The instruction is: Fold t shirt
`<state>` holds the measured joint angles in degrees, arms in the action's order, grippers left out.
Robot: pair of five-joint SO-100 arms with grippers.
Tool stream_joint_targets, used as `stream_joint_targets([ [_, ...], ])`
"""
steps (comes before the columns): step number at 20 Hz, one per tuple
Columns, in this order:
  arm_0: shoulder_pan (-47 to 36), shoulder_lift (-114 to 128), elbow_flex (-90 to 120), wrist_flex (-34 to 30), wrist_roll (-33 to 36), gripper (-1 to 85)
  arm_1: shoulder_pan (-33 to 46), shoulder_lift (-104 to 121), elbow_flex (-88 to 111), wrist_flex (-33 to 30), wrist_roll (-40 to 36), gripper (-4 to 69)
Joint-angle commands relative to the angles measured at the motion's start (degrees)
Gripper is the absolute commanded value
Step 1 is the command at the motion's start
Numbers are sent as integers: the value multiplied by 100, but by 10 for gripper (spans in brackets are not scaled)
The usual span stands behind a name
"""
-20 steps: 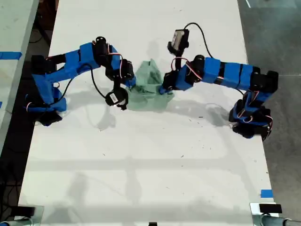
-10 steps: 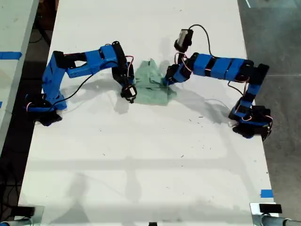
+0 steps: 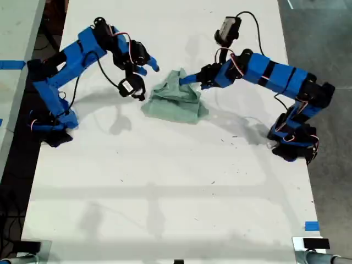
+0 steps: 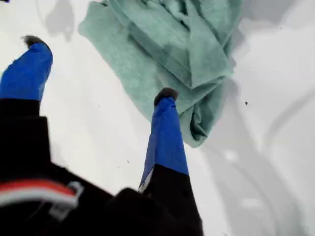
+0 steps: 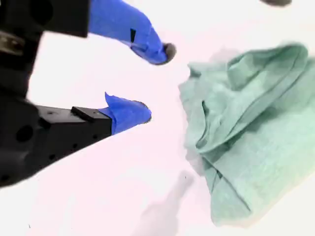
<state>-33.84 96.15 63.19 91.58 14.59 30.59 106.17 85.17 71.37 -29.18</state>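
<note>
The t shirt [image 3: 176, 102] lies bunched in a rough, wrinkled bundle on the white table [image 3: 165, 187], between the arms; folds overlap but look untidy, so I judge tidying remains. My first gripper [image 4: 98, 69] hovers released above it; my second gripper [image 5: 152, 81] sits beside it, released.

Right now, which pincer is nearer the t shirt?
My first pincer, on the exterior view's right: one fingertip overlaps the t shirt at its edge, while my second pincer hangs open, apart from it.
</note>
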Motion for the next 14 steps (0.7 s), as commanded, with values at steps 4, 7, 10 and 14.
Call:
stream_joint_targets([
  [4, 1406, 3419, 1283, -185, -879, 0, -580, 4377, 2013, 554, 475, 12],
  [7, 2109, 5238, 4280, -1916, -1011, 0, -984, 6583, 3604, 721, 466, 12],
  [10, 2268, 6319, 6917, -3428, -993, 0, -1547, 8086, 5106, 448, 571, 12],
  [14, 2531, 8464, 10081, -4992, -1222, 0, -2048, 9431, 7207, -35, 589, 12],
])
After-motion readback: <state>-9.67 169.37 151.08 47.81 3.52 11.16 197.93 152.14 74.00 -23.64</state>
